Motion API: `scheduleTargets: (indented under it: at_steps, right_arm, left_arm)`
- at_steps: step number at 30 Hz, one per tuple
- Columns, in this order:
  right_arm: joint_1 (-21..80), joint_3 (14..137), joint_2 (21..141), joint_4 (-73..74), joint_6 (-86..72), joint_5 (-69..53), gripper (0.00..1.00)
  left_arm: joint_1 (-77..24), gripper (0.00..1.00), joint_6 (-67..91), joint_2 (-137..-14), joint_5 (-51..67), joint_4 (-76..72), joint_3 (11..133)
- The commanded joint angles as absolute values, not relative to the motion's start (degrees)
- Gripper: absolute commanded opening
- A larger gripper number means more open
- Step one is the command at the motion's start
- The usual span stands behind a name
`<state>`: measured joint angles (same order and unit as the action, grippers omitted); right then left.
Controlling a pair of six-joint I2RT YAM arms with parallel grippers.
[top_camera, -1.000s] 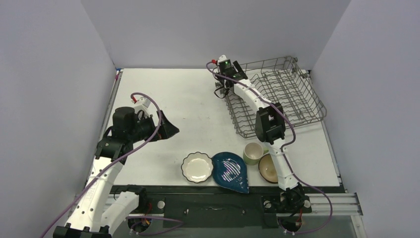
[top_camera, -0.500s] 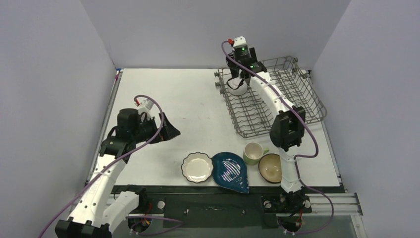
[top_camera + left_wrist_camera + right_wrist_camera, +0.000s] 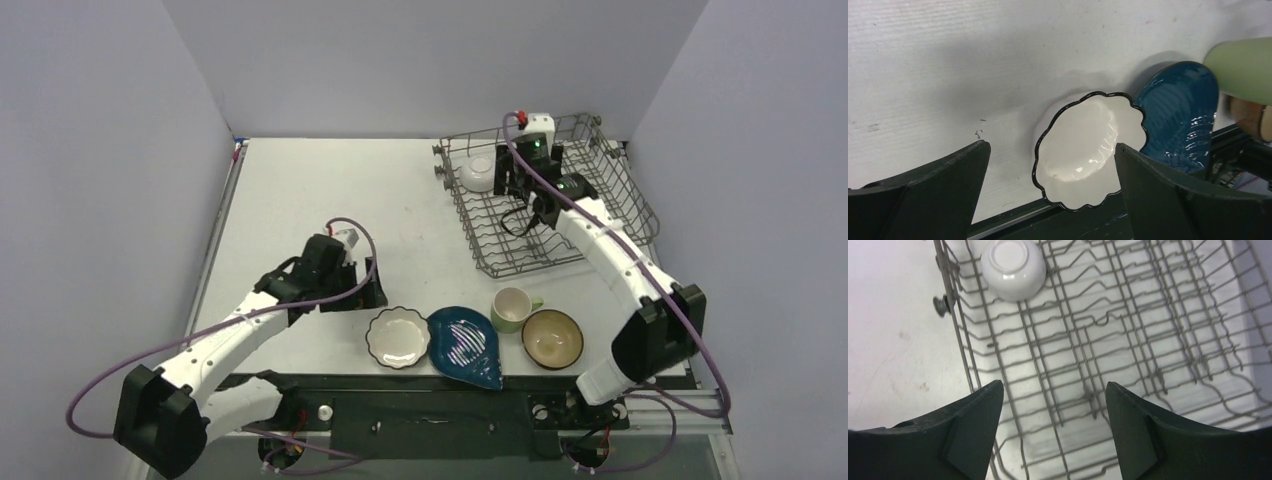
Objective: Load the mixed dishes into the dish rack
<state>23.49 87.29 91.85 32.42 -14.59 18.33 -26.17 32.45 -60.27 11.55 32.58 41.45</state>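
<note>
Grey wire dish rack at far right, right gripper open and empty above its tines; left gripper, fingers spread, framing front-edge white scalloped plate, seemingly the next pick; small white bowl upturned in rack's far-left corner.

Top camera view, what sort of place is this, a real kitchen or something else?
Most likely a robot test bench, not a kitchen: two arms bolted to a white table, plain walls closing it in on three sides, and a dish rack beside a few loose dishes.
</note>
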Motion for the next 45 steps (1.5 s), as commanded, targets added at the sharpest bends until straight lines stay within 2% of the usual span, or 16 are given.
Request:
scheduleTargets:
  at_steps: [1,10,15,18,22,31,33,36,45]
  right_arm:
    - [24.6,75.36,80.57,29.16,-23.15,14.34,0.71]
    - [26.57,62.73,62.02,31.85,-27.12,13.84,0.7]
    - [26.63,60.52,57.67,33.54,-26.97,14.89,0.7]
    - [26.65,60.05,57.14,34.37,-26.96,14.95,0.7]
    - [26.63,59.19,57.1,34.52,-27.37,14.36,0.7]
    - [26.9,58.29,57.07,34.67,-27.69,13.93,0.7]
    - [26.87,58.45,57.5,34.9,-27.53,13.78,0.7]
    - [26.95,58.97,58.15,35.43,-27.33,13.4,0.7]
    - [28.62,60.55,61.16,35.56,-27.2,11.76,0.7]
  left_arm:
    - [-35.15,0.92,37.64,-62.98,-6.62,32.24,41.89]
    - [-47.58,0.77,45.1,-68.39,-19.44,30.87,39.97]
    - [-50.46,0.61,46.85,-72.84,-22.29,30.89,39.71]
    - [-50.88,0.48,47.49,-74.02,-22.41,30.39,39.35]
    - [-51.59,0.38,47.63,-74.58,-21.64,28.5,38.52]
    - [-52.31,0.23,47.86,-78.61,-21.36,26.73,38.66]
    - [-52.33,0.17,47.91,-78.84,-21.7,26.84,38.65]
    - [-52.32,0.02,48.09,-77.09,-22.66,27.76,38.45]
    - [-51.72,0.0,46.99,-65.37,-25.53,33.38,39.77]
